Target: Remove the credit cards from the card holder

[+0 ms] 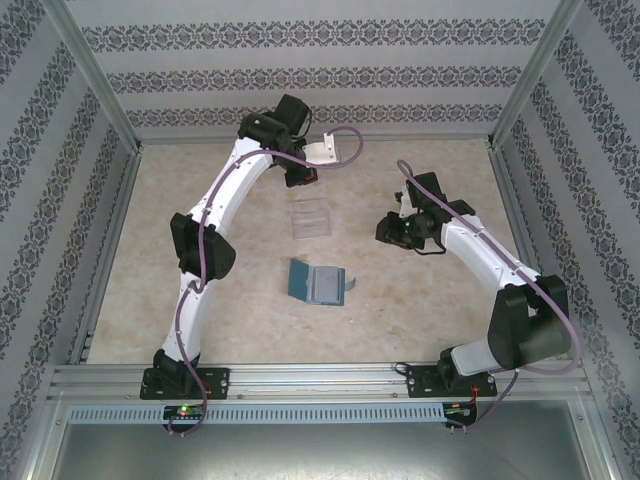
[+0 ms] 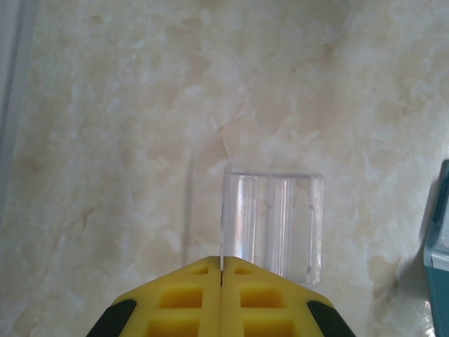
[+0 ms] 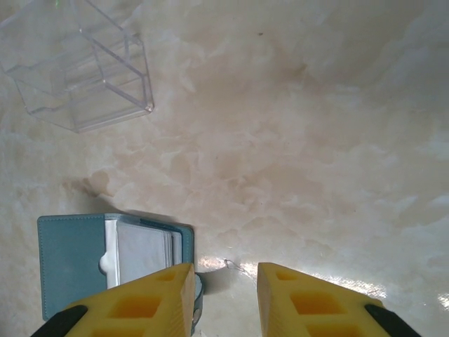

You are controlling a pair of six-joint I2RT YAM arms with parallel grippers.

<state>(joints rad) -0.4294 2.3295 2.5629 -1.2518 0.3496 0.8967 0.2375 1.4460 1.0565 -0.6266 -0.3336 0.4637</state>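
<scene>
The teal card holder (image 1: 317, 283) lies open on the table's middle, pale grey pockets (image 3: 140, 249) facing up. Any credit cards are hidden inside those pockets. My right gripper (image 3: 224, 281) hovers open and empty above bare table just right of the holder's (image 3: 70, 260) edge; from above it (image 1: 386, 233) sits right of and behind the holder. My left gripper (image 2: 222, 261) is shut with nothing between its yellow fingers, high at the back (image 1: 303, 175), and the holder's edge (image 2: 440, 246) peeks in at that view's right side.
A clear plastic box (image 1: 310, 218) stands between the two grippers, behind the holder; it is just ahead of the left fingertips (image 2: 273, 225) and at the upper left of the right wrist view (image 3: 77, 63). Patterned walls and metal rails enclose the marbled table (image 1: 230, 300).
</scene>
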